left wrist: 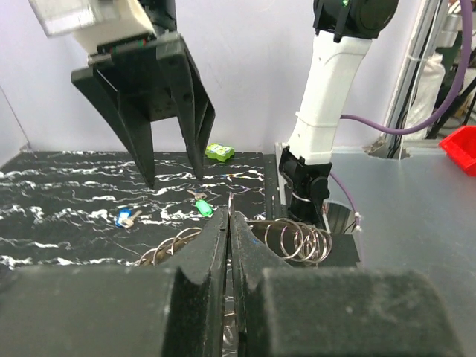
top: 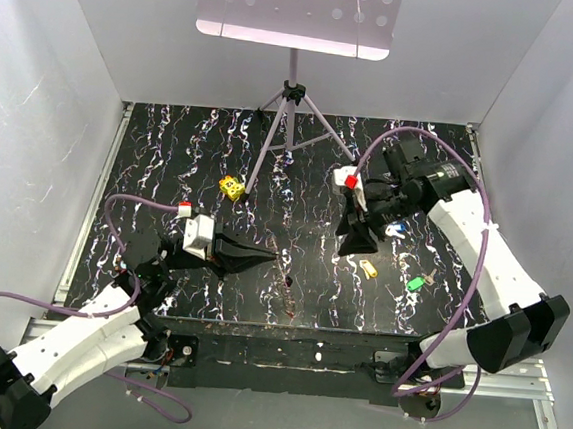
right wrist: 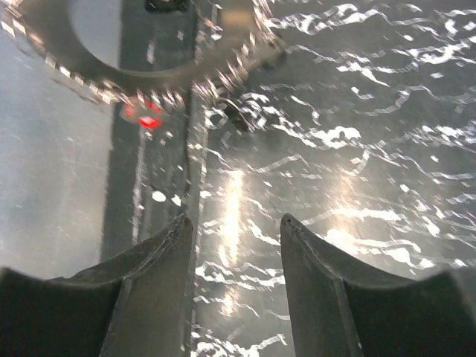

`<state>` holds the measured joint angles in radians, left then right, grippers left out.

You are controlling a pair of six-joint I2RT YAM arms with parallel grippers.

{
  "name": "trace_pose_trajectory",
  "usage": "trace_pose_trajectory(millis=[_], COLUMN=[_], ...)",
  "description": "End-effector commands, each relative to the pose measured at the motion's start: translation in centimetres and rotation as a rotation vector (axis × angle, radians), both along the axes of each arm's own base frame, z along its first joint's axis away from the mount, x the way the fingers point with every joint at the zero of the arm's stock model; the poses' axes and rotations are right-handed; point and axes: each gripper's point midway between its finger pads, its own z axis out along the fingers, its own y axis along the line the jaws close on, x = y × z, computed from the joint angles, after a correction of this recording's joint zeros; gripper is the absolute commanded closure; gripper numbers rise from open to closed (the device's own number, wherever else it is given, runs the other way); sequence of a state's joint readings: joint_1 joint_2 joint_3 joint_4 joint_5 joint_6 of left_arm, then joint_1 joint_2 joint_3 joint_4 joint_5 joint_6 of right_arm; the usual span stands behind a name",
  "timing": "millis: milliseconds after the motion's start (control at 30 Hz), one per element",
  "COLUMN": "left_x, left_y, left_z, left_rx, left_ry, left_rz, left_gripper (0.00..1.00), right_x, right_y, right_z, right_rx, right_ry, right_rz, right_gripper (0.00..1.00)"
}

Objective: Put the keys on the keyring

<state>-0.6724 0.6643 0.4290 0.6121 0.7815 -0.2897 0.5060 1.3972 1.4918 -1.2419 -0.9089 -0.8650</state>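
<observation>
The keyring (top: 287,285) stands on edge near the table's front edge, a wire ring fringed with wire loops. My left gripper (top: 278,259) is shut on the keyring's wire, and loops (left wrist: 297,236) show on both sides of the closed jaws (left wrist: 229,219). My right gripper (top: 352,248) hangs open and empty above the table, right of the ring. Blurred in its wrist view, the keyring (right wrist: 223,63) lies ahead of the open gripper (right wrist: 234,219), with a red blur (right wrist: 145,115) under it. Loose keys lie at the right: blue (top: 396,229), yellow (top: 367,269), green (top: 415,283).
A yellow dotted cube (top: 232,187) sits left of centre at the back. A tripod stand (top: 289,124) rises from the far middle of the table. White walls close in both sides. The table's front edge (top: 287,325) runs just in front of the keyring.
</observation>
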Motion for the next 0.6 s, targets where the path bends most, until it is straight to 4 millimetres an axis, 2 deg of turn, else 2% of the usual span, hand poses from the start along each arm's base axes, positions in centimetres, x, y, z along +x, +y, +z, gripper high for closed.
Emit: trace_pose_trajectory(millis=[0, 100, 167, 267, 333, 467, 567], left_x=[-0.7, -0.4, 0.0, 0.4, 0.6, 1.6, 2.0], left_y=[0.0, -0.2, -0.3, -0.5, -0.8, -0.9, -0.9], left_z=[1.3, 0.7, 0.3, -0.5, -1.6, -3.5, -4.2], left_rx=[0.091, 0.155, 0.183, 0.208, 0.232, 0.261, 0.254], left_ry=[-0.169, -0.253, -0.301, -0.354, -0.368, -0.381, -0.369], left_rz=[-0.031, -0.028, -0.024, -0.028, -0.041, -0.027, -0.006], left_gripper=[1.00, 1.00, 1.00, 1.00, 1.00, 1.00, 1.00], right_x=[-1.6, -2.6, -3.9, -4.9, -3.6, -0.3, 1.2], right_y=[-4.7, -5.7, -5.8, -5.3, -4.6, -4.3, -5.0], right_z=[0.0, -1.4, -3.4, -5.5, -6.9, -9.1, -11.1], right_rx=[-0.090, -0.062, -0.032, 0.015, 0.039, 0.115, 0.099], right_ry=[-0.182, -0.302, -0.302, -0.233, -0.265, -0.482, -0.573], right_rz=[0.105, 0.175, 0.204, 0.162, 0.089, -0.099, -0.200], right_gripper=[0.39, 0.27, 0.18, 0.17, 0.15, 0.12, 0.02])
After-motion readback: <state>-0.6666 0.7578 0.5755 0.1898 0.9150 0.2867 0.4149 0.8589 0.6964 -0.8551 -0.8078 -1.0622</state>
